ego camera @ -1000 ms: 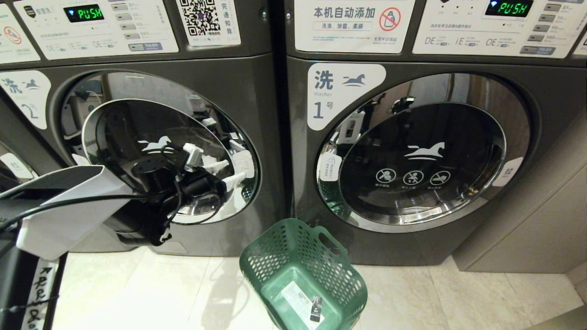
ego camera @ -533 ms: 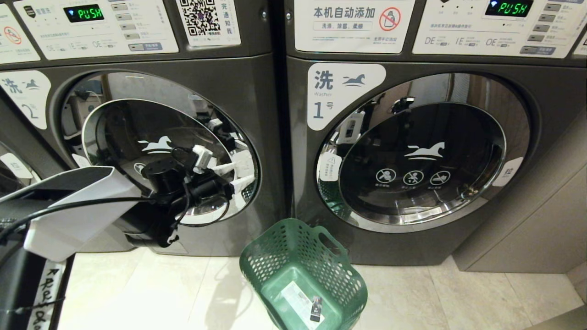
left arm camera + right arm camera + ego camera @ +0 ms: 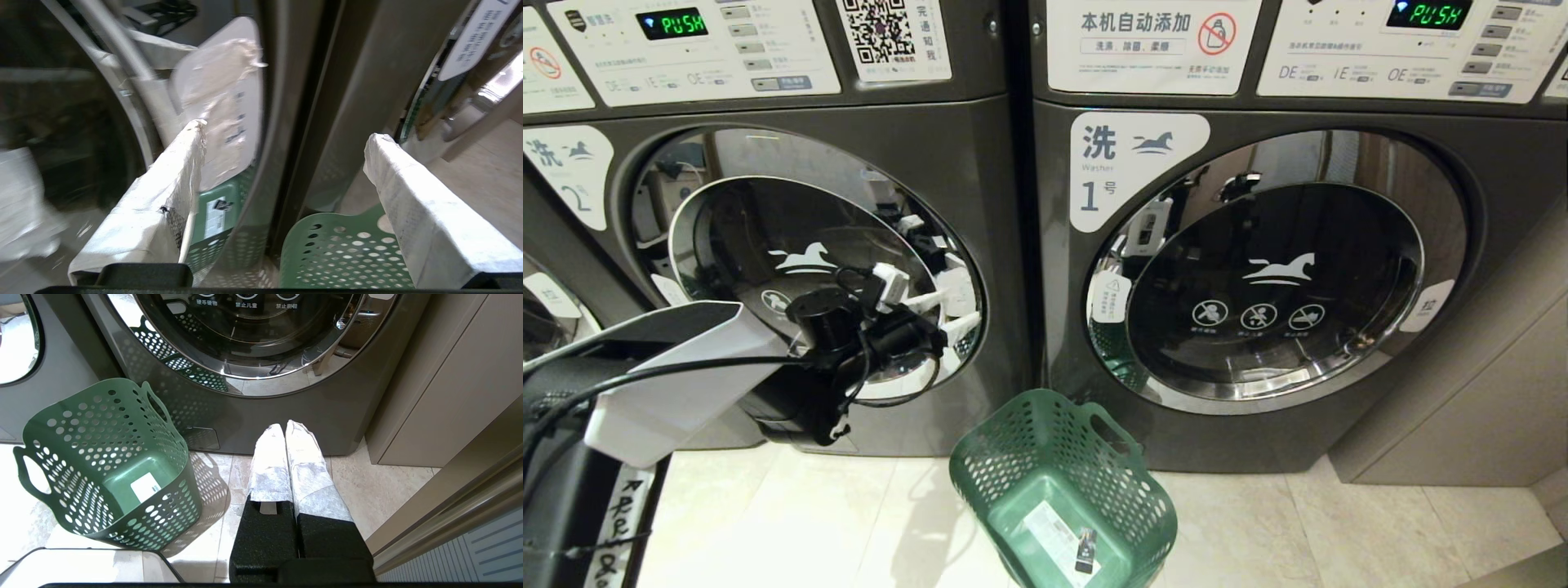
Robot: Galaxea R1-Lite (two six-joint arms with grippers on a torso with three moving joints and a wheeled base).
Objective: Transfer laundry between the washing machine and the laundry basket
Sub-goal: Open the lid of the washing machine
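Head view puts your left hand [image 3: 947,314], fingers spread and empty, at the washing machine [image 3: 792,245] door's latch edge. You're likely opening it; hook the rim next. Laundry is unseen, laundry basket [image 3: 1062,490] empty. Right hand [image 3: 286,433] closed, parked.

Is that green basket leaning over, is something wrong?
The laundry basket sits upright on the floor by the washing machine, and it is empty. No laundry shows anywhere. Nothing looks spilled or broken.
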